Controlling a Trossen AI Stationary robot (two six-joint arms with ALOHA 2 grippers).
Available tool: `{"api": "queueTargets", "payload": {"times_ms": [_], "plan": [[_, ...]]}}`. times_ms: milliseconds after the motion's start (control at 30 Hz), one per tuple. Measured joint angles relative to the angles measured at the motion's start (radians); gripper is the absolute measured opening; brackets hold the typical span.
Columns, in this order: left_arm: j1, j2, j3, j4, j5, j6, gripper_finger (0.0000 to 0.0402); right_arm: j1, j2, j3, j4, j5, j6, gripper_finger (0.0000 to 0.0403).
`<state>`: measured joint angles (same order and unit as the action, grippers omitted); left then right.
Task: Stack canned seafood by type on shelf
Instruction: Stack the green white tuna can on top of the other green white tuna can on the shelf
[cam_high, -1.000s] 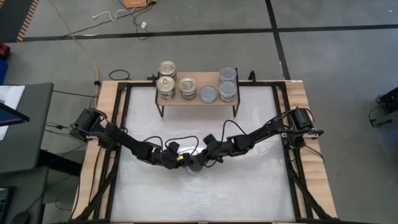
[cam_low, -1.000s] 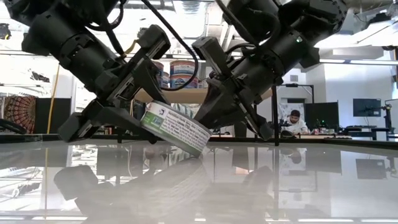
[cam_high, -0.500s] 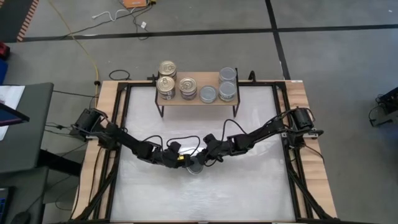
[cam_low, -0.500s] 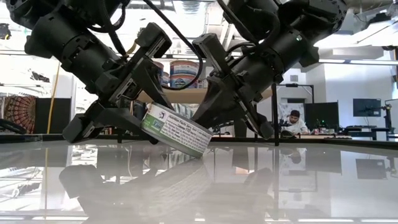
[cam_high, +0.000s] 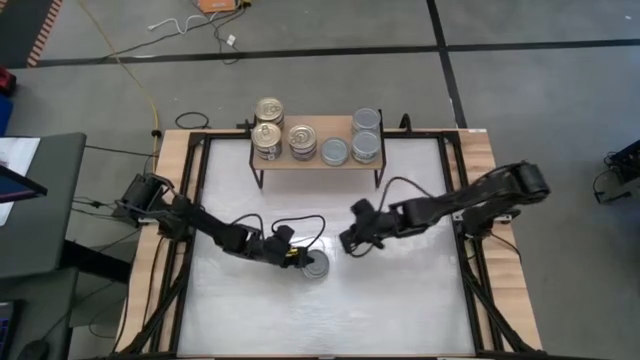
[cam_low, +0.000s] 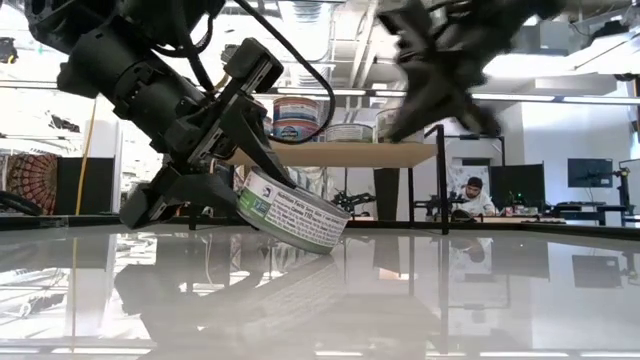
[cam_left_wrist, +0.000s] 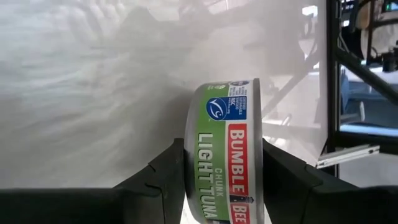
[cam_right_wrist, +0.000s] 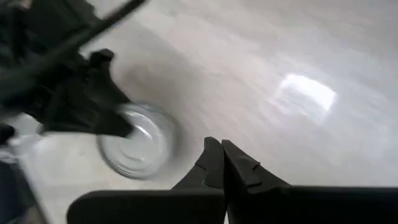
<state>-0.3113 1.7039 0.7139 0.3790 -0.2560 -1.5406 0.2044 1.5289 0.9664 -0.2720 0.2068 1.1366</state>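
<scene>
We see the left gripper (cam_high: 303, 262) low over the middle of the white table (cam_high: 400, 300), its fingers (cam_left_wrist: 163, 171) clamped on the sides of a tuna can (cam_high: 315, 265); in the low view the can (cam_low: 292, 209) is tilted, one edge touching the tabletop, its green and white label facing us; the right gripper (cam_high: 350, 243) sits just beside it, apart from the can, its fingers (cam_right_wrist: 214, 163) pressed together and holding nothing; the wooden shelf (cam_high: 318, 158) stands at the far edge of the table, well apart from both grippers; on it we count gold-lidded cans (cam_high: 268, 133) at the left end and silver-lidded cans (cam_high: 366, 140) at the right end
</scene>
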Motion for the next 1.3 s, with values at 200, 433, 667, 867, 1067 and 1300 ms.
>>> {"api": "queueTargets", "payload": {"times_ms": [200, 433, 667, 867, 1067, 1300], "plan": [[0.025, -0.012, 0.0, -0.001, 0.076, 0.069, 0.0159, 0.186, -0.145, -0.051, -0.18, 0.24, 0.196, 0.0016], [0.044, -0.026, 0.0, -0.001, 0.15, 0.105, 0.0131, 0.441, -0.194, -0.144, -0.209, 0.376, 0.586, 0.0016], [0.053, -0.026, -0.002, 0.025, 0.174, 0.105, 0.0131, 0.569, -0.166, -0.147, -0.211, 0.541, 0.767, 0.0016], [0.066, -0.026, -0.002, 0.166, 0.168, 0.089, 0.0131, 0.579, -0.169, -0.147, -0.225, 0.521, 0.767, 0.0016], [0.066, -0.026, -0.002, 0.289, 0.039, 0.02, 0.0131, 0.522, -0.183, -0.201, -0.257, 0.262, 0.653, 0.0016], [0.067, -0.026, 0.089, 0.209, -0.301, -0.045, 0.0131, 0.371, -0.402, -0.411, -0.063, 0.051, 0.227, 0.0016]]}}
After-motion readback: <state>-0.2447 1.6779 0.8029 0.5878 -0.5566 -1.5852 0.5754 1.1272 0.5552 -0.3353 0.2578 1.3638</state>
